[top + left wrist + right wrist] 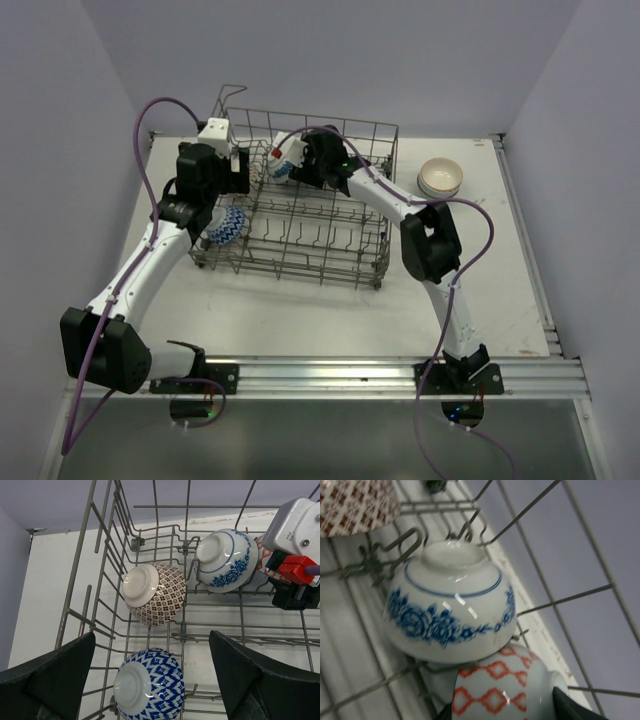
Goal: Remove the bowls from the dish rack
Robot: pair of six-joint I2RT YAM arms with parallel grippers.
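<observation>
The grey wire dish rack point(300, 266) stands at the back middle of the table. In the left wrist view, a blue-and-white diamond bowl point(148, 685) lies upside down in the rack point(75, 575). A brown-red patterned bowl point(154, 593) and a blue floral bowl point(225, 560) lie behind it. My left gripper point(152, 640) is open above the diamond bowl, not touching it. My right gripper point(507, 712) is at the rack's back wall. Its fingers close round a red-diamond bowl point(502, 690) that lies beside the floral bowl point(450, 605).
A stack of white and pale bowls point(440, 177) sits on the table right of the rack. The rack's raised wire handle point(230, 92) is at its back left corner. Upright tines fill the rack's middle. Walls close in the table on three sides.
</observation>
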